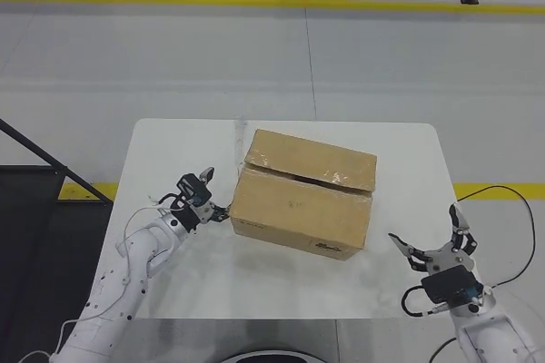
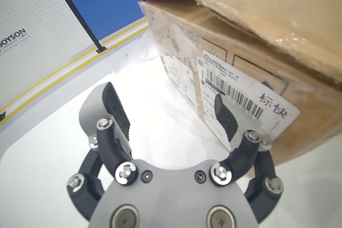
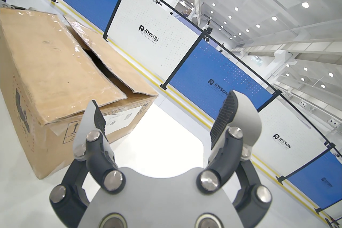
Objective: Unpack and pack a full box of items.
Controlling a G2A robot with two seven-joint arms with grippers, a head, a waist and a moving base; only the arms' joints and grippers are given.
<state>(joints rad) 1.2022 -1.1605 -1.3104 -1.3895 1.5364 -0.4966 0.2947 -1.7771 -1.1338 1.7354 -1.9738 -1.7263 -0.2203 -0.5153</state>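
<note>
**Closed box flanked by two open hands**

The box (image 1: 304, 195) is set near the middle of the desk (image 1: 163, 154), slightly askew to its edges. The two top flaps (image 1: 309, 172) are folded down but not sealed. A dark slit is left between them, and torn tape is seen along their edges. The contents are hidden, so the unpacking is judged not yet begun.

The left hand (image 1: 216, 193) is held at the box's labelled end, low against the side wall. Its fingers are spread wide and nothing is gripped. One pad (image 2: 225, 119) is seen right at the label (image 2: 248, 98), but whether the cardboard is touched cannot be told. Because the fingers are kept below the top edge, the box is probably being steadied or nudged from this end, not opened by a flap.

The right hand (image 1: 427, 231) is kept off the box's opposite end, well apart from it. It is also fully opened and empty. A waiting posture is suggested, from which the flaps could be reached once the box is held firm.

The loose flaps are likely to spring back when lifted, so each would need to be folded fully outward.
</note>
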